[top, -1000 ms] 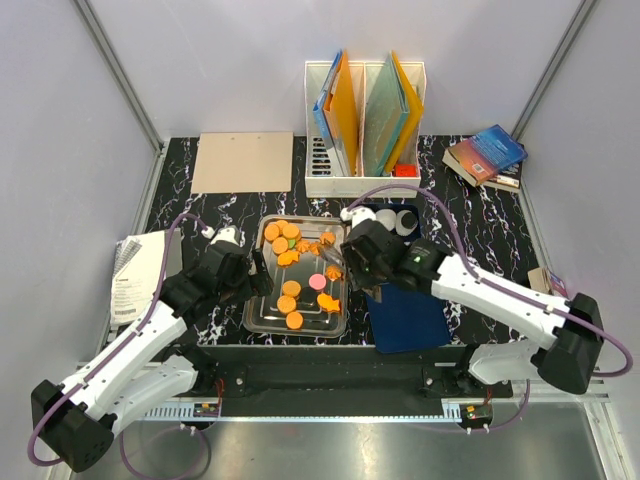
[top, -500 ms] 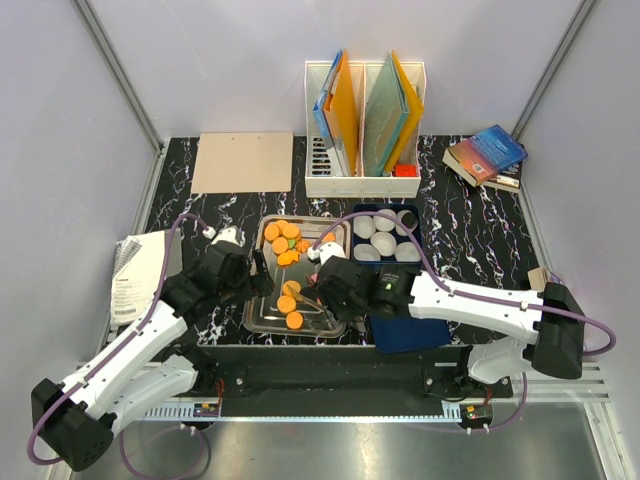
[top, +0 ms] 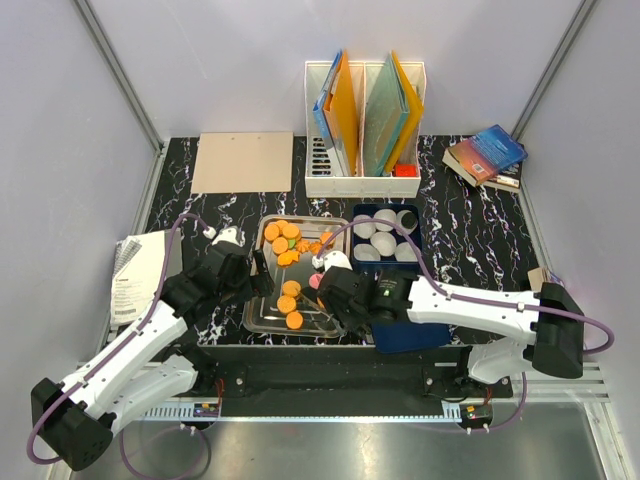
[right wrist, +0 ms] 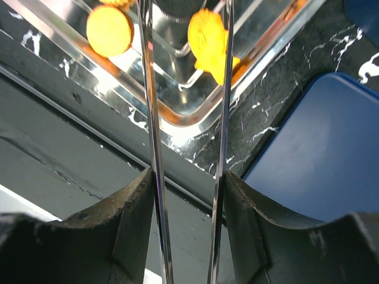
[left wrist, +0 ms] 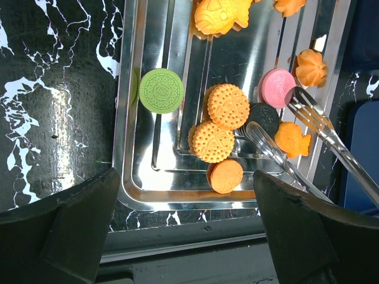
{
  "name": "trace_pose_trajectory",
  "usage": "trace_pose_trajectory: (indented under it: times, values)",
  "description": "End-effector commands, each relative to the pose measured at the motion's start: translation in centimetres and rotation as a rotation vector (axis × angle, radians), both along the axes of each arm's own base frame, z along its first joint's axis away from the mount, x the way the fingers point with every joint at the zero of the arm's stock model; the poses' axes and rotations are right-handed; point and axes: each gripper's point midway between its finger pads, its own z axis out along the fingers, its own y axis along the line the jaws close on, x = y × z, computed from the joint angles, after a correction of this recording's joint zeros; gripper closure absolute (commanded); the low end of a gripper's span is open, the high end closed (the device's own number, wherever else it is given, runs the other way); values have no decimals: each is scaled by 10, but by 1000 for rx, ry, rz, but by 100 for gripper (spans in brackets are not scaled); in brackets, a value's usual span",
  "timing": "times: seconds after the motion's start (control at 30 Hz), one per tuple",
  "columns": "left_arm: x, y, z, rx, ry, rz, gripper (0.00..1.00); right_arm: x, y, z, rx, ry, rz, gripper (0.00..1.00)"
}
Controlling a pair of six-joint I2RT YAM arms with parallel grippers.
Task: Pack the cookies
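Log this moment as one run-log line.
right pincer: shut on tongs | tongs: open, tips among cookies in tray | left pincer: open, over tray edge

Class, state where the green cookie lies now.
Left wrist view: the green cookie lies in the metal tray by its wall at picture left, beside two round orange cookies.

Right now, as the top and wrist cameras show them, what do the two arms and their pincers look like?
The left arm and right arm match: smooth white shell links joined by black, rounded joint housings. A thin purple cable loops along each. The left pincer and right pincer have broad, matte black fingers with rounded edges. I can read no markings.
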Motion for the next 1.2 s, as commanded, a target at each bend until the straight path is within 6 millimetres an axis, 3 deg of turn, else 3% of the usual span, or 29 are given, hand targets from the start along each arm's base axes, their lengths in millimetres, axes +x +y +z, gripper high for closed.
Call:
trace_pose_trajectory:
  times: [0.0, 0.37, 0.6, 0.97, 1.17]
  values:
    - [6, -1, 5, -5, -32, 13, 1, -6, 1, 5, 21, -5, 1, 46]
    - [5, -1, 7, -10, -41, 14, 1, -7, 20, 4, 7, -1, 43, 47]
    - [4, -2, 8, -13, -46, 11, 1, -6, 21, 11, -6, -4, 54, 55]
    - [5, -2, 8, -12, -49, 11, 1, 15, 2, 62, 0, -147, -1, 62]
    - [5, -2, 8, -11, -47, 12, 1, 36, -23, 95, 0, -266, -83, 64]
